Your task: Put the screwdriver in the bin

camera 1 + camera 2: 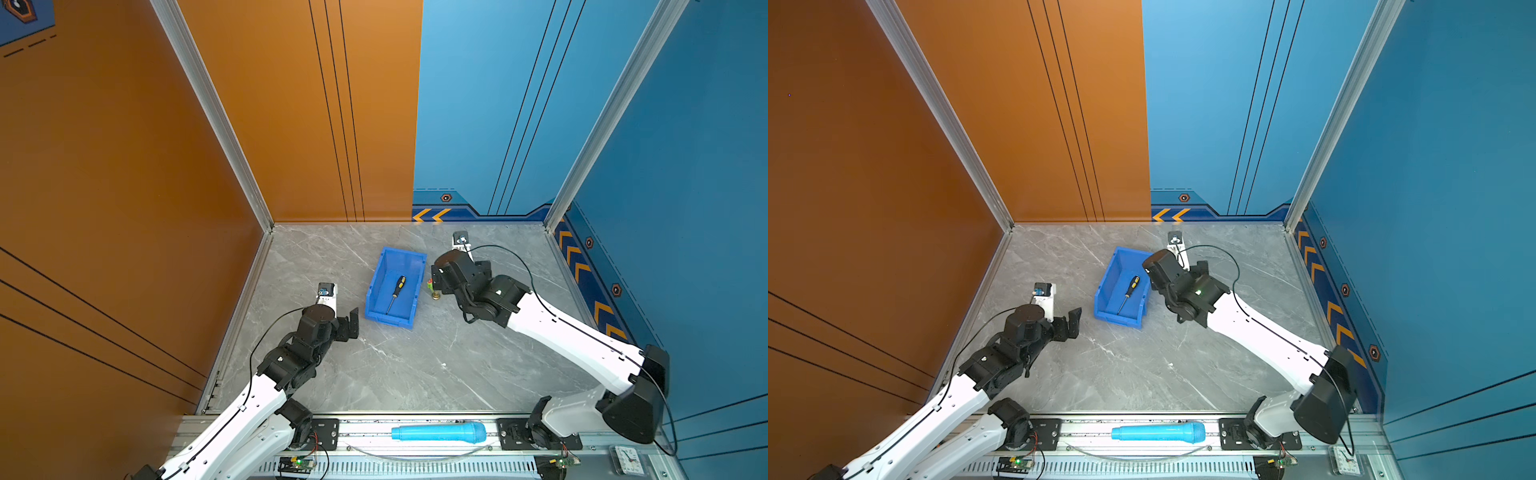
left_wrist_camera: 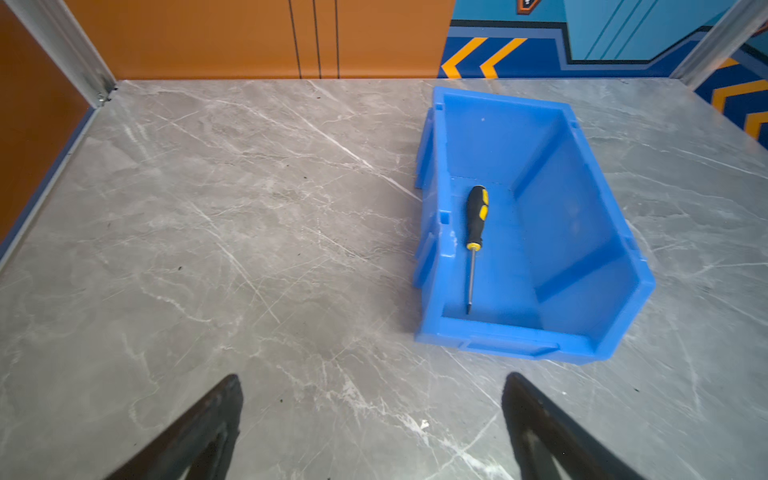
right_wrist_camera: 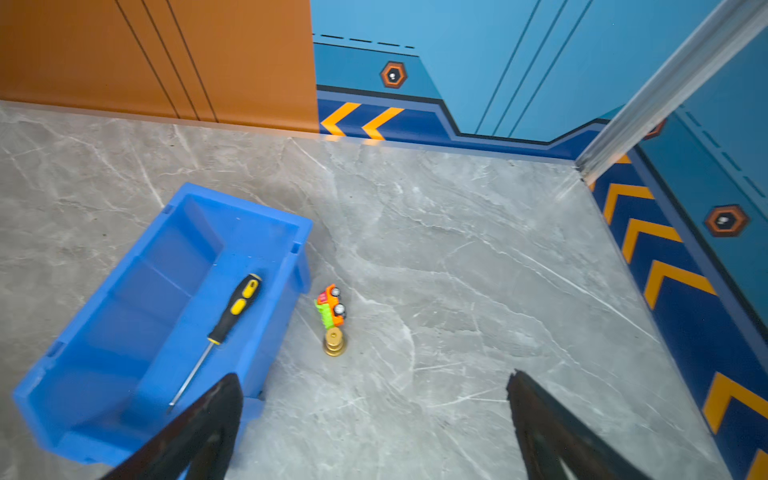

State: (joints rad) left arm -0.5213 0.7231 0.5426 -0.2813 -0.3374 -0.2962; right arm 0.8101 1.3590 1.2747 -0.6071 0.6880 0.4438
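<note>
- In both top views I see the screwdriver [image 1: 397,291] lying flat inside the bin [image 1: 402,251], handle toward 1 o'clock, tip toward 7; the left claw [image 1: 348,326] sits at the bin's 8 o'clock
- Left wrist: my left claw is spread wide and empty over the bare surface [image 2: 249,249], apart from the bin
- Right wrist: the right claw [image 3: 374,376] gapes wide, grasping nothing, just beside the bin

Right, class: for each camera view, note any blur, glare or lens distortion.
In both top views: sharp, evenly lit, frame posts splayed by the wide lens. Left wrist view: screwdriver and bin crisp, shadows faint. Right wrist view: bin edges slightly blurred; right gripper a dark silhouette.
</note>
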